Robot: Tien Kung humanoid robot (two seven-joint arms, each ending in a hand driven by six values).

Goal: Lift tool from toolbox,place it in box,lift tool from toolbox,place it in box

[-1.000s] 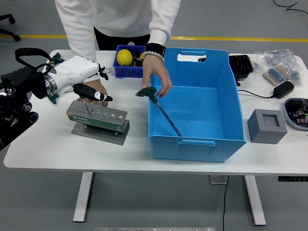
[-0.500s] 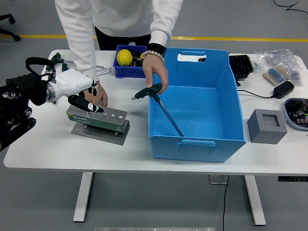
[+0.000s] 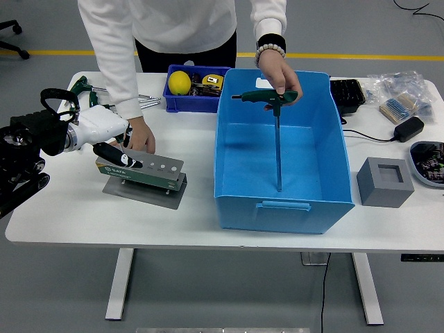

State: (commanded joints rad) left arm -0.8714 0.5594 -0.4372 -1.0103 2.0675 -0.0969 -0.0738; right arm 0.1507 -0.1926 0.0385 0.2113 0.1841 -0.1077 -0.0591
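- since a second ago the left robot hand [image 3: 114, 148] has dropped onto the toolbox [image 3: 141, 168] at 9 o'clock; whether its fingers pinch a tool, i cannot tell.
- a person's hand [image 3: 279, 75] has raised the t-handle tool [image 3: 275, 104] upright in the blue box [image 3: 280, 163].
- step: second lift; next needs a firm grip, then straight up.

Left arm reaching in from left, white left hand [image 3: 114, 142] low, dark fingers [image 3: 119, 157] extended.
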